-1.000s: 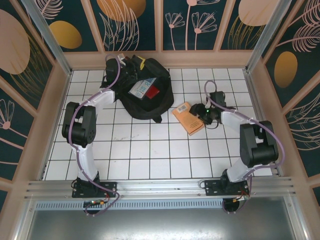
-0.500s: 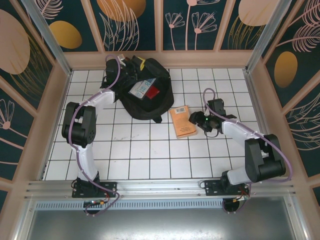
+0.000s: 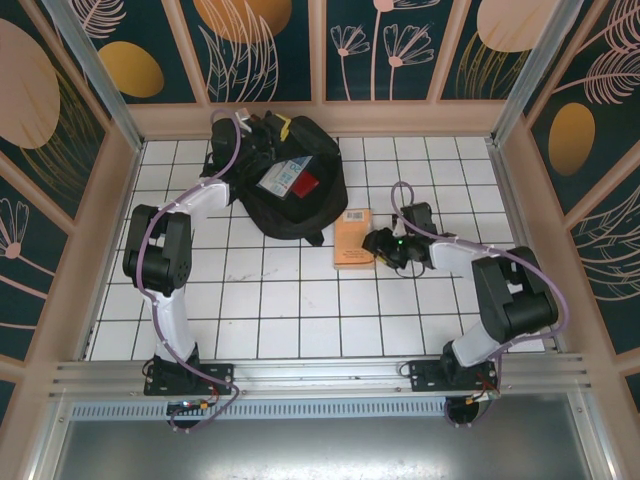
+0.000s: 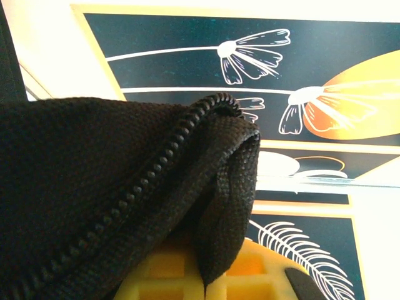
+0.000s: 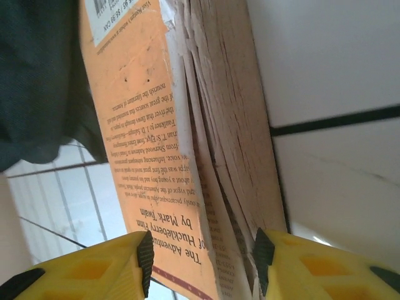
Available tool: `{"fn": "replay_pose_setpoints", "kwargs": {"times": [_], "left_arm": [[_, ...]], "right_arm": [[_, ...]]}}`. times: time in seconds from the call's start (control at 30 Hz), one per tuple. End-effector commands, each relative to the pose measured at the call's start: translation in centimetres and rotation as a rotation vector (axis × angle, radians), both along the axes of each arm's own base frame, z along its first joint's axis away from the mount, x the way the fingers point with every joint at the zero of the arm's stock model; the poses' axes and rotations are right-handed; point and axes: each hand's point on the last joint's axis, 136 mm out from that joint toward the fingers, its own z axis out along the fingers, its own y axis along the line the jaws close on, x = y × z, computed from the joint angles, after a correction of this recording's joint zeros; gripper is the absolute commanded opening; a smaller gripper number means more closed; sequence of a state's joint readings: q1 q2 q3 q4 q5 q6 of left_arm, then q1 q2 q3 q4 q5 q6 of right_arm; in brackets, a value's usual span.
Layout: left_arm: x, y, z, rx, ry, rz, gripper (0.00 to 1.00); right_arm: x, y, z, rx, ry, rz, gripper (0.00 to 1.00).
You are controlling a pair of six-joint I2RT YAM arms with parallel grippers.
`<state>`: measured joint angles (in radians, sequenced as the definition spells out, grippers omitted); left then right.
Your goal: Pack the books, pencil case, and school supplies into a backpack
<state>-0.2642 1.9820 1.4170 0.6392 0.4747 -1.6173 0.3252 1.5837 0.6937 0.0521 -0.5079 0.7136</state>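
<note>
As we count them, one backpack (image 3: 290, 215) lies open at the far side; two books, the orange book (image 3: 353, 240) flat just right of it, the red book (image 3: 306, 183) inside beside one pencil case (image 3: 282, 178); the left arm (image 3: 165, 250) stretches far, left gripper (image 4: 206, 278) clamped on backpack fabric; the right arm (image 3: 505, 290) folds inward, right gripper (image 5: 203, 259) half-spread astride the orange book's edge; whether it grips, we cannot tell.

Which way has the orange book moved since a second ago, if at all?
Yes. The orange book slid left, closer to the backpack, and turned squarer to the tiles; the right pincer followed at its right edge.
</note>
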Motion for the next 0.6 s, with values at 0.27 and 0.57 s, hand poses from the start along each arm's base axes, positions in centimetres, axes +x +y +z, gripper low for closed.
{"fn": "replay_pose_setpoints", "kwargs": {"times": [0.27,0.57], "left_arm": [[-2.1,-0.6,3.5,-0.026,-0.1,-0.027,0.0],[-2.4,-0.6,2.3,-0.038,-0.078,-0.034,0.0]], "right_arm": [[4.7,6.1,1.1,0.183,-0.035,0.023,0.32],[6.2,8.1,3.4,0.25,-0.079,0.041,0.27]]}}
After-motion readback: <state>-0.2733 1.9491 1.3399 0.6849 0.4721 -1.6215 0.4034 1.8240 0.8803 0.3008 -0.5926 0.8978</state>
